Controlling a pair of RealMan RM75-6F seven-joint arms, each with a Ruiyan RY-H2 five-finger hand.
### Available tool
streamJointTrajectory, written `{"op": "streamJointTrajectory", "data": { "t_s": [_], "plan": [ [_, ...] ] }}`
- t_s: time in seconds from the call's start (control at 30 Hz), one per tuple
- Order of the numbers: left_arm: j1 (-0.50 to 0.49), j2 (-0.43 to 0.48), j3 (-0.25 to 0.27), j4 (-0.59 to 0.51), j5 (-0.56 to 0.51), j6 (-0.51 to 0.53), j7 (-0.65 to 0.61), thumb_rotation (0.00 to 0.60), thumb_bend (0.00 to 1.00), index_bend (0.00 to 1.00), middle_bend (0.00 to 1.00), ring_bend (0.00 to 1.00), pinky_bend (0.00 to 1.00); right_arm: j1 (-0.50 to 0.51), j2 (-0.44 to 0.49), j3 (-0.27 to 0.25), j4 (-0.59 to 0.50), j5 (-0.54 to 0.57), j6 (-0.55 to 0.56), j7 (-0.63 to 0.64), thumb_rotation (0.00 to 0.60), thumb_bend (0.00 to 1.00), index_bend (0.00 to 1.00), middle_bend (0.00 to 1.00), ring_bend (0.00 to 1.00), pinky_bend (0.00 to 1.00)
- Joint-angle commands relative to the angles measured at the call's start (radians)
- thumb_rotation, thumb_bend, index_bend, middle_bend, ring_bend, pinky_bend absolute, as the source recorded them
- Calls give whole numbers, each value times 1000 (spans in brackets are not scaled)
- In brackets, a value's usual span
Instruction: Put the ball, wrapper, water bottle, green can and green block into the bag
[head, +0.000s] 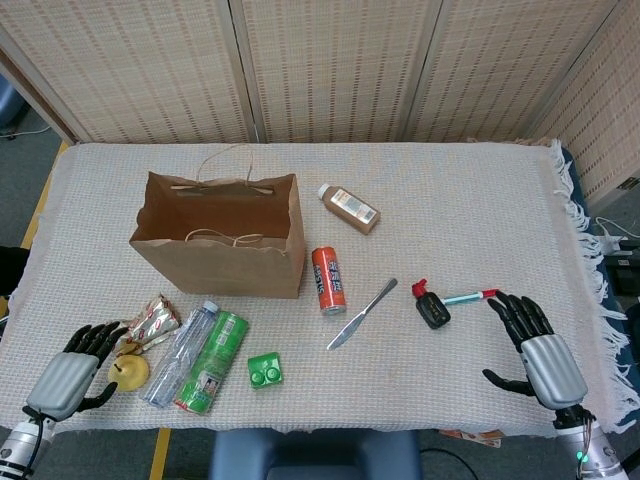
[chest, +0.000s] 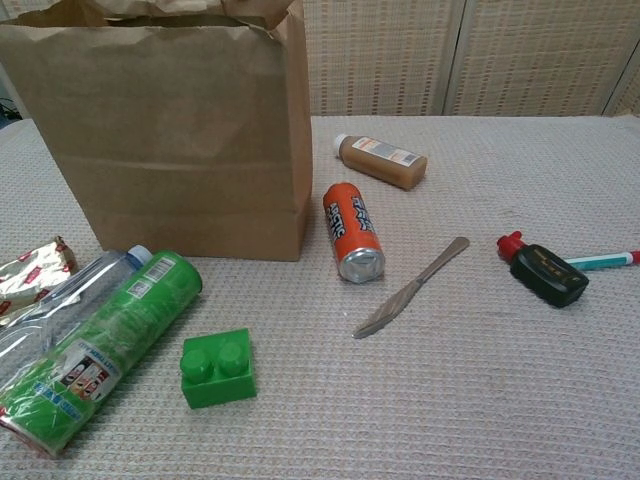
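While the open brown paper bag (head: 220, 235) looks empty, yellow ball (head: 129, 371), crinkled wrapper (head: 150, 322), clear water bottle (head: 181, 350), green can (head: 213, 361) and green block (head: 264, 369) lie before it, left hand (head: 68, 369) by ball, right hand (head: 535, 349) idle, both with fingers spread and empty.

A staged test room or lab rather than a home: one table under a cream woven cloth with a fringed right edge (head: 470, 220), and tan woven-reed folding screens (head: 330, 70) closing off its far side.
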Motion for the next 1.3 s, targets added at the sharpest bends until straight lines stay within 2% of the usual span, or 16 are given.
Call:
{"op": "streamJointTrajectory", "data": {
  "t_s": [0.03,0.2,0.33,0.53,0.67,0.93,1.2,1.3],
  "plan": [
    [-7,-1,-5,-11,-11,-6,2,600,378,33,0,8,153,0,0,-2,0,-6,1,3,600,24,0,0,0,0],
    [-24,-12,-12,-11,-11,-25,13,600,377,72,2,32,198,0,6,-9,-10,-2,-10,5,600,24,0,0,0,0],
    [-38,5,10,-32,-17,-75,33,600,377,79,10,48,222,1,7,-8,-15,6,-16,3,600,24,0,0,0,0],
    [-56,5,22,-46,-40,-127,67,600,372,11,0,16,199,1,10,-11,-20,8,-19,1,600,24,0,0,0,0],
    [-68,-15,21,-34,-43,-144,92,600,371,11,0,10,192,2,13,-11,-26,15,-27,2,600,24,0,0,0,0],
    [-92,-61,15,11,-66,-181,148,600,368,140,8,48,235,4,20,-15,-36,21,-39,8,600,23,0,0,0,0],
    [-112,-89,10,54,-105,-214,180,600,372,190,41,83,271,7,26,-17,-42,25,-49,14,600,24,0,0,0,0],
    [-116,-96,14,65,-111,-223,188,600,373,227,78,125,328,6,27,-17,-42,26,-48,15,600,24,0,0,0,0]
  ]
}}
